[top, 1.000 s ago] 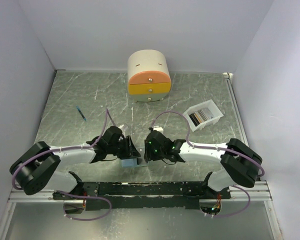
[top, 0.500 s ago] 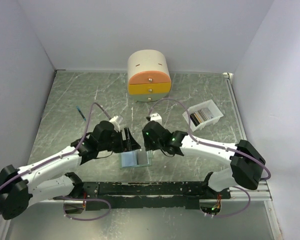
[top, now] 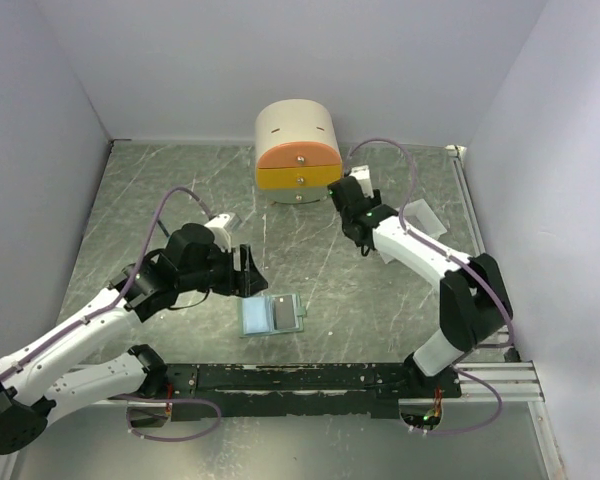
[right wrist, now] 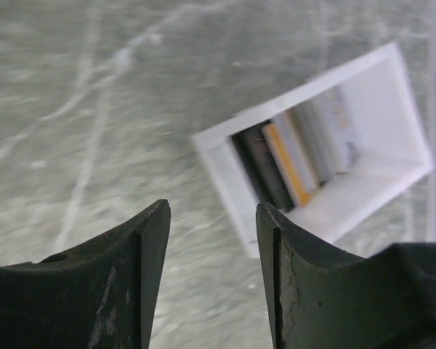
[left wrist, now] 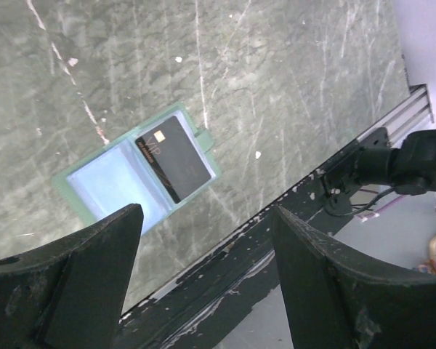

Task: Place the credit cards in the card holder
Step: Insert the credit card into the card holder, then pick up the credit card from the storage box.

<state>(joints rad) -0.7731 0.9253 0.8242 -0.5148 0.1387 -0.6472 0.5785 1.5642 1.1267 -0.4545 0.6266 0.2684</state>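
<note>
Both arms are backing off the open wallet (top: 272,314), one dark card (left wrist: 173,158) now sitting in it by the front rail (top: 300,378). The left gripper (top: 248,272) is hanging spread and empty; the right gripper (right wrist: 212,207) (spread too) is swinging over the tray (right wrist: 221,171) of remaining cards (right wrist: 291,153).

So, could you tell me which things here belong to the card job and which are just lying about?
Job: holder; one card in it; more cards in the tray.
Lying about: drawer box.
</note>
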